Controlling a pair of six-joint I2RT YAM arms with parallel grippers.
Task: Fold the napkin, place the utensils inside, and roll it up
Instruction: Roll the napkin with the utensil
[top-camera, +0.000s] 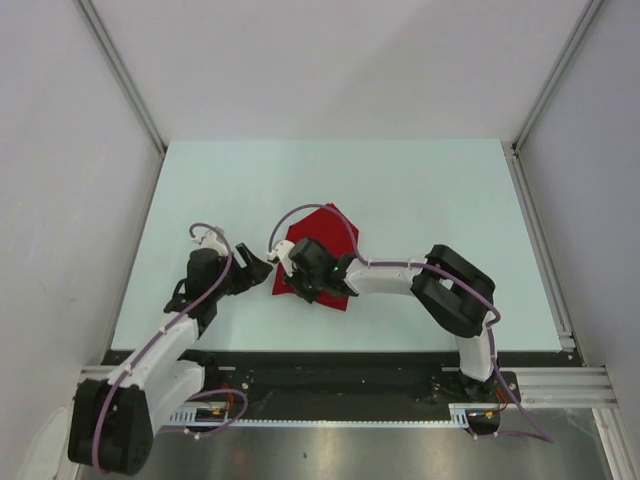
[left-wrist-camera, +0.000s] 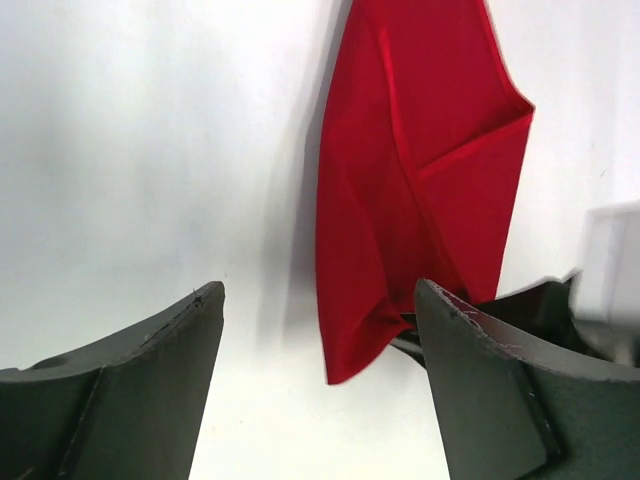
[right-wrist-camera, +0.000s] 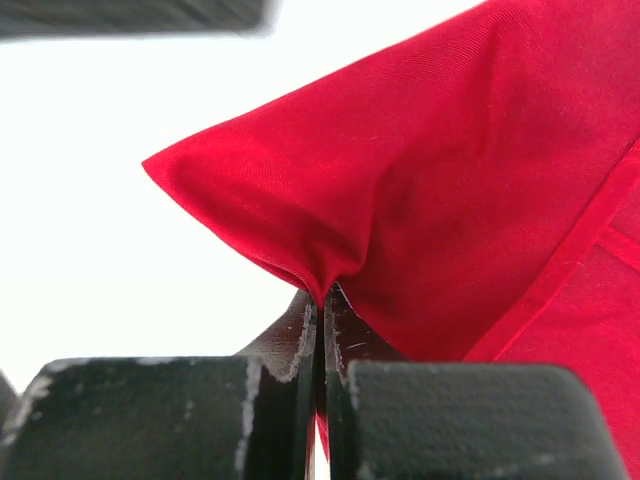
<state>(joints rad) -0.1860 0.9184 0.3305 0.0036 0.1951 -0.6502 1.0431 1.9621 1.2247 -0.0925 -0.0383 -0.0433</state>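
A pale mint tabletop (top-camera: 400, 190) lies under my right gripper (top-camera: 288, 272) and stretches well beyond it on every side. White enclosure walls (top-camera: 330, 60) stand far ahead of it and to either side. An aluminium rail (top-camera: 543, 250) borders the table off to its right. Behind it run a black strip (top-camera: 330, 372) and then a brushed metal plate (top-camera: 350, 450).
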